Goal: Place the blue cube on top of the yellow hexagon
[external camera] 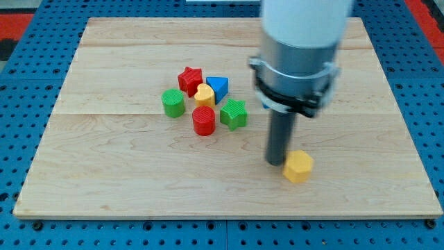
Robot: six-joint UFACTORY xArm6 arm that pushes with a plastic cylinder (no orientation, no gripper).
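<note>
The yellow hexagon lies on the wooden board at the lower right of the middle. My tip rests on the board just left of the hexagon, touching or almost touching its left side. A bit of one blue block shows from behind the arm above my tip, and another blue block sits in the cluster up and to the left of my tip. It looks wedge-shaped or triangular, not clearly a cube. The arm's wide grey body hides the board behind it at the upper right.
One blue block is in a cluster with a red star, a yellow heart, a green cylinder, a red cylinder and a green star. A blue pegboard surrounds the board.
</note>
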